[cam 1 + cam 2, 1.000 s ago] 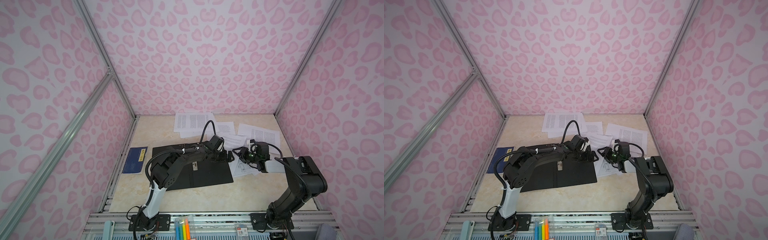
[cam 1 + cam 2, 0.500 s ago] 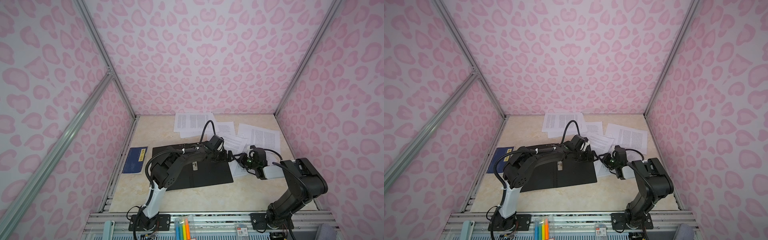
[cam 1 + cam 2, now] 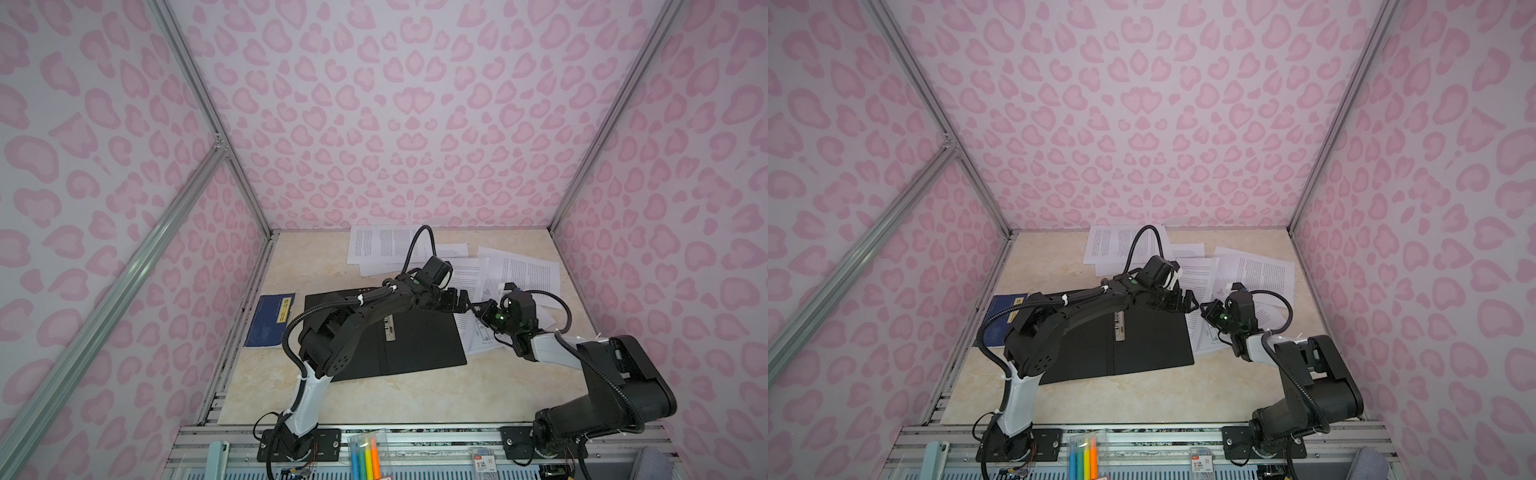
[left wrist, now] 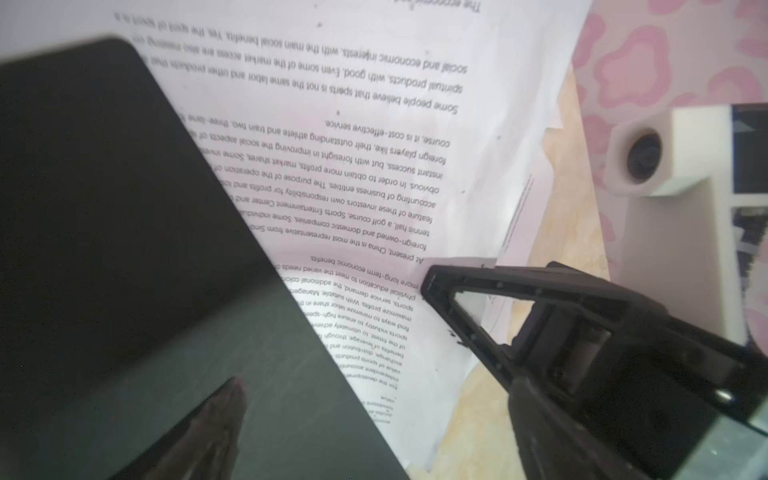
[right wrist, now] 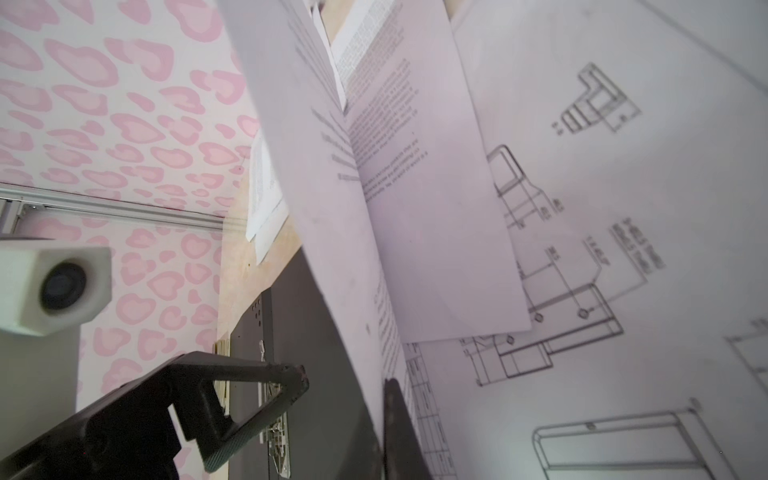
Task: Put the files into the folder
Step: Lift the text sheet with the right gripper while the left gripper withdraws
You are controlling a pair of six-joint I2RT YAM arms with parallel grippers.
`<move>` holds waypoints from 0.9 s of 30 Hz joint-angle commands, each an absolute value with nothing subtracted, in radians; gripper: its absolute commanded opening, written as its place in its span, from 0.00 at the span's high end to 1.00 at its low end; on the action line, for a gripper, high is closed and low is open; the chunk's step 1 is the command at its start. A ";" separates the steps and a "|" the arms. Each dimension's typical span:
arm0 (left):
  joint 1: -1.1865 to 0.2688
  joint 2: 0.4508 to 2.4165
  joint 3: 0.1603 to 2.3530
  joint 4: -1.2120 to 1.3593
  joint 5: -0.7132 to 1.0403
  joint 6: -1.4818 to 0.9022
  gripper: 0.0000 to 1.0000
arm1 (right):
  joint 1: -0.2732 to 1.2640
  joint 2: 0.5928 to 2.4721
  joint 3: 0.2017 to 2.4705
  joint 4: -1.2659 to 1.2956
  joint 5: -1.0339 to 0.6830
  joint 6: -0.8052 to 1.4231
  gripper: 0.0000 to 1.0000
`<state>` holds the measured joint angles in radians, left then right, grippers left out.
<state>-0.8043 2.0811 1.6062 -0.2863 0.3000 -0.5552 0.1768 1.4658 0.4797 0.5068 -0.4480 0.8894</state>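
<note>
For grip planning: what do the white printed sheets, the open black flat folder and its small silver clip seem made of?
White printed sheets: thin matte paper; one curls. Open black flat folder: probably plastic, faintly glossy. Small silver clip: likely metal, shiny.

- We see walls (image 3: pixel 415 124) of white covered in pink heart-shaped blotches.
- The table (image 3: pixel 415 399) is cream with faint marble veining.
- The folder (image 3: pixel 415 349) shows us black.
- The files (image 3: pixel 528 270) are white with black print and line drawings.
- The booklet (image 3: pixel 270 328) is dark blue, its label yellow.
- We see blue, green, yellow and orange markers (image 3: pixel 363 459).
</note>
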 commanded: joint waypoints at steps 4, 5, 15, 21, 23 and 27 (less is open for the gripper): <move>-0.803 1.716 1.428 -0.003 0.123 -0.360 0.02 | 0.178 1.371 0.554 0.227 -0.431 0.735 1.00; -0.805 1.684 1.365 0.078 0.120 -0.339 0.02 | 0.176 1.362 0.570 0.197 -0.434 0.719 1.00; -0.814 1.536 0.812 0.762 0.022 -0.226 0.02 | 0.147 1.279 0.620 0.070 -0.496 0.662 1.00; -0.817 1.363 0.734 0.576 -0.051 -0.398 0.02 | 0.127 1.112 0.672 -0.134 -0.366 0.598 1.00; -0.815 1.280 0.770 0.330 -0.072 -0.427 0.02 | 0.123 1.059 0.693 -0.176 -0.338 0.582 1.00; -0.814 1.106 0.752 -0.016 -0.181 -0.444 0.02 | 0.125 0.980 0.735 -0.245 -0.320 0.550 1.00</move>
<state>-0.8150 1.1881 0.7647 0.2855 -0.0765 -0.3973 0.1226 1.0069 0.7143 -0.1562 -0.3599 0.5922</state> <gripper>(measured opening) 0.979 0.063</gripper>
